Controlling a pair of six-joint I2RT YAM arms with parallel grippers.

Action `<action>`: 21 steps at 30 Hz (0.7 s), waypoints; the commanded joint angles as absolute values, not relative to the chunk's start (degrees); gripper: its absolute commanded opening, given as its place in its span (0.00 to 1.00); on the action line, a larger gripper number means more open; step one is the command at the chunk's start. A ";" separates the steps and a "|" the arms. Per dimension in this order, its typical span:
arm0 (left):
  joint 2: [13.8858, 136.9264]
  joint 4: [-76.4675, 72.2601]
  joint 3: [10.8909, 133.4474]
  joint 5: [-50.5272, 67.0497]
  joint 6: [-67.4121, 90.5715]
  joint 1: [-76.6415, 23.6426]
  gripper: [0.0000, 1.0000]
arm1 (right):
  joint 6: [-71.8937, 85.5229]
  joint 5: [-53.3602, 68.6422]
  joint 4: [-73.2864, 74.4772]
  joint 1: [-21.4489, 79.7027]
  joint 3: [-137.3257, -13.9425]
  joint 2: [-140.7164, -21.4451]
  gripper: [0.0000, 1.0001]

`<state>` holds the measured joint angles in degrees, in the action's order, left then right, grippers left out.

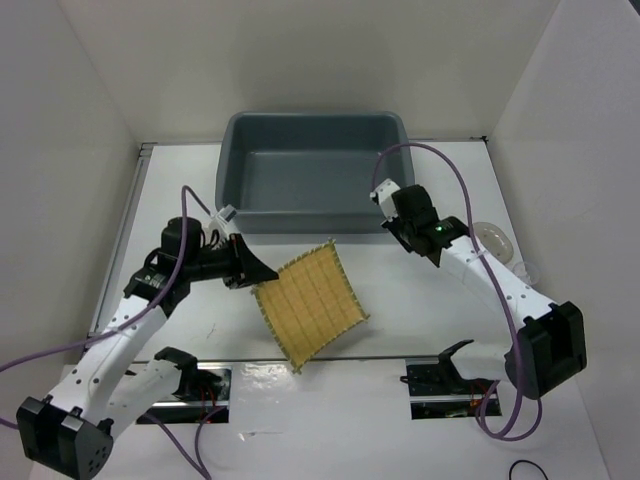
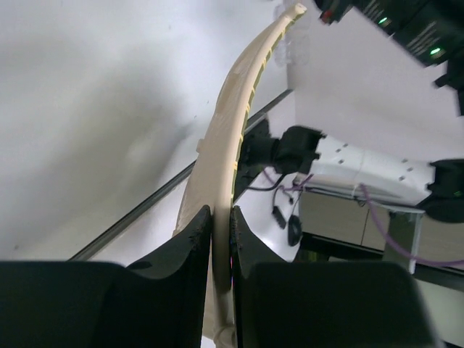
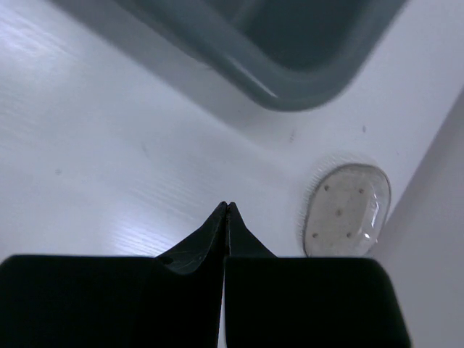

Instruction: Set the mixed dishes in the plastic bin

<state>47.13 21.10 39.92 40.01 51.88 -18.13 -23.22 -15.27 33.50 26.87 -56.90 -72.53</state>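
The square yellow woven mat (image 1: 312, 303) is tilted in front of the plastic bin (image 1: 236, 165), and my left gripper (image 1: 262, 276) is shut on its left edge. In the left wrist view the mat (image 2: 233, 123) shows edge-on as a pale curved strip running up from between the gripper's (image 2: 221, 216) black fingers. My right gripper (image 1: 383, 198) is shut on nothing, just off the bin's front right corner. In the right wrist view its tips (image 3: 226, 206) meet above the table, with the bin's corner (image 3: 290, 80) beyond. A round transparent dish (image 3: 344, 210) lies to its right, by the wall (image 1: 494, 238).
A second faint transparent dish (image 1: 525, 270) lies near the right wall, beside the right arm's forearm. White walls close the table on the left, back and right. The bin stands against the back wall.
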 commanded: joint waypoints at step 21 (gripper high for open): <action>82.68 -11.07 77.59 41.14 78.83 -5.01 0.00 | -9.67 -31.38 29.27 17.40 -48.70 -67.68 0.00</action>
<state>79.53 -0.45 72.40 41.78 72.40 -5.48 -11.31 -29.32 32.03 17.76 -50.02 -69.78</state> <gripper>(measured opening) 0.205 0.001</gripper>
